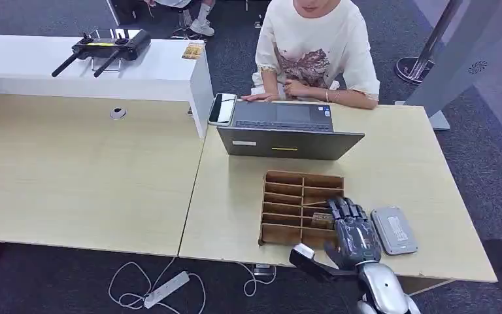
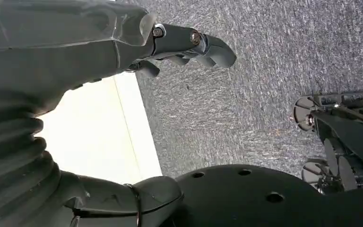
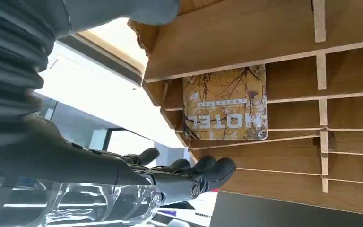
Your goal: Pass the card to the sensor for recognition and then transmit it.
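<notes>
Card, printed with bare branches and the word HOTEL, lies in a slot of the wooden divider tray; in the head view it shows as a small patterned patch in the tray's near right compartments, just left of the right hand's fingers.

Going left to right on the desk: a long bare stretch of light wood runs from the far left to the seam between the two desk tops, with a small round grommet near its back edge. A white raised counter behind it carries a black controller with antennas. A phone lies beside the laptop, where a seated person rests both hands. The tray stands in front of the laptop, close to the near desk edge. Right hand hovers over the tray's near right corner, fingers apart and lightly curled, holding nothing. A grey card sensor lies just beside the hand on its right, with bare desk between it and the right edge.

Left hand hangs over grey carpet beside a pale desk edge, fingers bent but apart, gripping nothing.

A white power strip and cables lie on the floor below the near edge.
</notes>
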`<control>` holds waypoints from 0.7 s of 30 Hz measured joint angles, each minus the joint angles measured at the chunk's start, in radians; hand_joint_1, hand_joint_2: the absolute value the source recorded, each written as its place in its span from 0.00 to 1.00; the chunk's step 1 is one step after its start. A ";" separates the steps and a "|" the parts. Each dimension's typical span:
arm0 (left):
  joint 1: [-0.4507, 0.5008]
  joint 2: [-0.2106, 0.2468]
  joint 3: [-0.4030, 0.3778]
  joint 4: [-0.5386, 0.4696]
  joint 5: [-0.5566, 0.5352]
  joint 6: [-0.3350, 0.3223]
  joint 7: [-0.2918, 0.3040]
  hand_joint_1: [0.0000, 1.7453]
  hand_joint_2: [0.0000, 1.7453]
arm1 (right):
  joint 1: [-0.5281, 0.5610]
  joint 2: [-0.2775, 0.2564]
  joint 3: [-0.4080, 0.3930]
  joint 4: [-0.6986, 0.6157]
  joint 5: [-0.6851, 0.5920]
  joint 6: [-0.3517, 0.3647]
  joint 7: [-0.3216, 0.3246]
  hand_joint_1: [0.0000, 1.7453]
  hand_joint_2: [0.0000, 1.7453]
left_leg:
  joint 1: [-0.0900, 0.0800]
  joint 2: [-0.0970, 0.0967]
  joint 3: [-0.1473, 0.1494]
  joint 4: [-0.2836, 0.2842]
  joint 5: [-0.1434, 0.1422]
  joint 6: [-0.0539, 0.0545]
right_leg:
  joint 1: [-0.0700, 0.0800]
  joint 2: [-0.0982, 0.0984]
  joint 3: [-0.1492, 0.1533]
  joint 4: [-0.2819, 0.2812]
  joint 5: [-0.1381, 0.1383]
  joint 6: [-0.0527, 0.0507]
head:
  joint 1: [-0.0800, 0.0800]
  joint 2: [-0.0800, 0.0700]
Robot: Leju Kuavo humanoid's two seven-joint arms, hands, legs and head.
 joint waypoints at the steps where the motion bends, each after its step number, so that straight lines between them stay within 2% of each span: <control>1: 0.000 0.000 0.000 0.000 -0.003 0.000 0.000 0.00 1.00 | 0.000 0.000 0.000 0.000 0.000 -0.004 -0.003 0.04 1.00 | 0.000 0.000 0.000 0.000 0.000 0.000 | 0.000 0.000 0.000 0.000 0.000 0.000 | 0.000 0.000; 4: 0.000 0.000 -0.001 0.000 -0.009 0.000 -0.002 0.00 1.00 | 0.000 0.000 0.000 -0.001 -0.027 -0.016 -0.032 0.01 1.00 | 0.000 0.000 0.000 0.000 0.000 0.000 | 0.000 0.000 0.000 0.000 0.000 0.000 | 0.000 0.000; 9: 0.000 0.000 -0.003 0.000 -0.023 -0.003 -0.002 0.00 1.00 | 0.013 0.000 -0.005 -0.040 -0.148 -0.034 -0.126 0.01 1.00 | 0.000 0.000 0.000 0.000 0.000 0.000 | 0.000 0.000 0.000 0.000 0.000 0.000 | 0.000 0.000; 16: 0.000 -0.001 -0.003 0.000 -0.025 -0.003 -0.002 0.00 1.00 | 0.017 0.000 -0.019 -0.127 -0.225 -0.062 -0.199 0.00 1.00 | 0.000 0.000 0.000 0.000 0.000 0.000 | 0.000 0.000 0.000 0.000 0.000 0.000 | 0.000 0.000; 21: 0.000 -0.001 -0.003 0.000 -0.026 -0.001 0.001 0.00 1.00 | 0.016 0.000 -0.022 -0.176 -0.280 -0.041 -0.246 0.01 1.00 | 0.000 0.000 0.000 0.000 0.000 0.000 | 0.000 0.000 0.000 0.000 0.000 0.000 | 0.000 0.000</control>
